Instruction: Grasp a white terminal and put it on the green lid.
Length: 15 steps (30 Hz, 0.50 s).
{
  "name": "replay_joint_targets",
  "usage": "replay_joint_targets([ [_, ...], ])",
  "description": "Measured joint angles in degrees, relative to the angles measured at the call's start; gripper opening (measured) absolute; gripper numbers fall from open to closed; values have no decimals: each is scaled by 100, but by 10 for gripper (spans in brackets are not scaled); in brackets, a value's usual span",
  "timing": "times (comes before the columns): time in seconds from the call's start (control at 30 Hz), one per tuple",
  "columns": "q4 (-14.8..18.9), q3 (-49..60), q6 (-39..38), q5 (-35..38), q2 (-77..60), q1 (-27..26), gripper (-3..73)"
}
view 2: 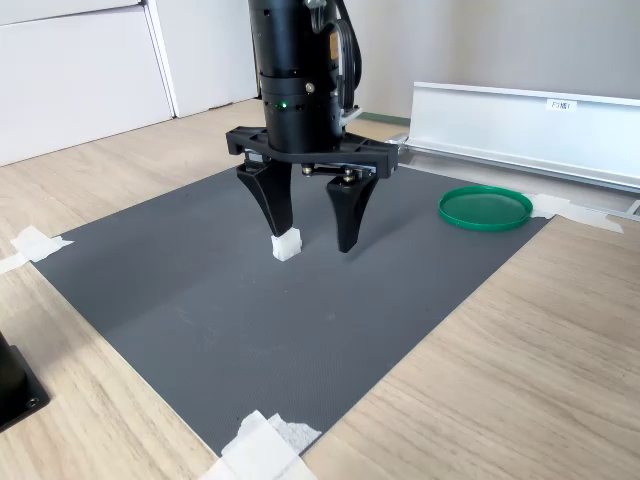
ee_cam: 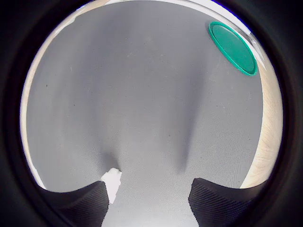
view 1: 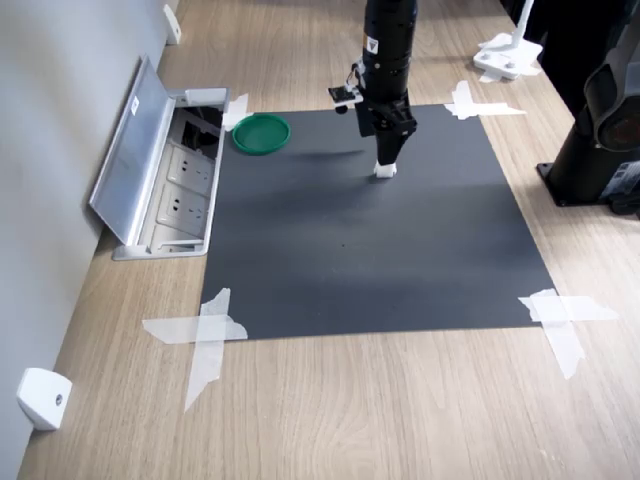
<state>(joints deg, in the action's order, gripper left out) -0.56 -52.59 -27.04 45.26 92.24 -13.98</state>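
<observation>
While your hand (view 2: 313, 240) hangs straight down over the dark mat (view 2: 250, 300), its jaws stand spread wide and grip nothing. In the second exterior view the white terminal (view 2: 286, 244) sits on the mat right at the tip of the finger (view 2: 272, 200) on the second exterior view's left, touching it or nearly so; the other finger (view 2: 347, 212) stands well apart from it. The wrist view agrees: the terminal (ee_cam: 112, 182) lies against the inner edge of one ribbed pad (ee_cam: 80, 205), with a broad stretch of bare mat between it and the other pad (ee_cam: 220, 201). In the first exterior view the terminal (view 1: 385, 170) shows as a small white block just below the hand (view 1: 387, 160).

You will find the green lid (view 1: 261, 133) flat on the mat near its far corner on the first exterior view's left, well apart from the terminal and with nothing on it. In the second exterior view the lid (view 2: 485, 208) lies to the right of the hand, close to the mat's edge. Beside that corner, an open metal socket box (view 1: 165, 180) is set into the wooden desk (view 1: 400, 410). White tape (view 1: 200, 335) holds the mat's corners to the desk.
</observation>
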Motion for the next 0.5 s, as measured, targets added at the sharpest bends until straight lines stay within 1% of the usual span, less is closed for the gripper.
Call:
replay_joint_targets([
  [0.4, 56, -66, 0, 272, -347, 0, 726],
  [0.5, 89, -67, 0, 437, -420, 0, 726],
])
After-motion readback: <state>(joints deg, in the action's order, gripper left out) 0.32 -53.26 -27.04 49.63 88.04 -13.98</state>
